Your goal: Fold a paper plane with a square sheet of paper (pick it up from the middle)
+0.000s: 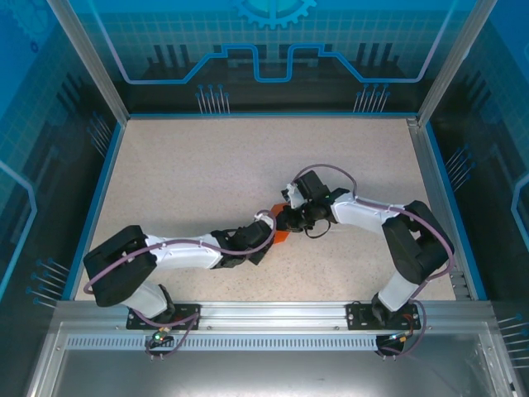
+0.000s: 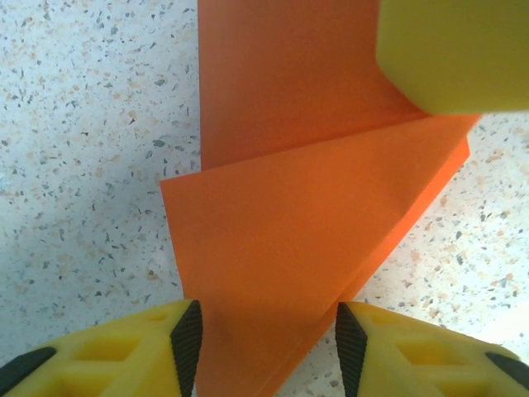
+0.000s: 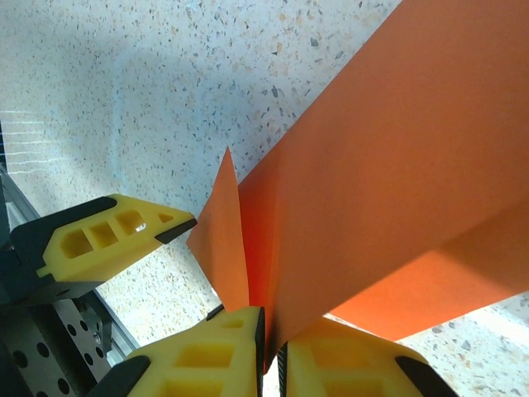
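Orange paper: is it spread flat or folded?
Folded: the orange paper shows an angled flap lying over another layer, and the right gripper pinches several layers together.

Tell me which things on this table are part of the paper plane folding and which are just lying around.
Part of the job: folded bright orange sheet of paper; right gripper, pinching it; left gripper, open astride its corner.
Just there, fixed surroundings: speckled beige tabletop; blue printed wall panels; aluminium frame rail.
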Robot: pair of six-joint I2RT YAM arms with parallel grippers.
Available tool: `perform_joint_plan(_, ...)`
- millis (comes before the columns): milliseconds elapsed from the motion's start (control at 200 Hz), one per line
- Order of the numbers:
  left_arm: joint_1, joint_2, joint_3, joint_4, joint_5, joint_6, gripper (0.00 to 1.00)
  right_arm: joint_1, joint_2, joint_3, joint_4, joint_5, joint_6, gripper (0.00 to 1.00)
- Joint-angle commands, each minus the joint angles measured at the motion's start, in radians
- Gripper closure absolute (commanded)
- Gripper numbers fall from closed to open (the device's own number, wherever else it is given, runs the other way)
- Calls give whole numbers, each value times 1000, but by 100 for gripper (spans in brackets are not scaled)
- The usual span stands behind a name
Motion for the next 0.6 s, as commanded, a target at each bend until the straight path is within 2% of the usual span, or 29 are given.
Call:
perform_joint_plan(0, -14, 25, 33, 8, -49, 47, 55, 19, 14, 27, -23, -17, 3, 85)
perform_joint_plan(230, -28, 56, 41, -2, -85, 65, 69, 19, 19, 36, -30, -16, 0, 86)
perform_joint_plan(595, -39, 82, 55, 0, -117, 82, 82, 19, 19, 37, -38, -10, 0, 86)
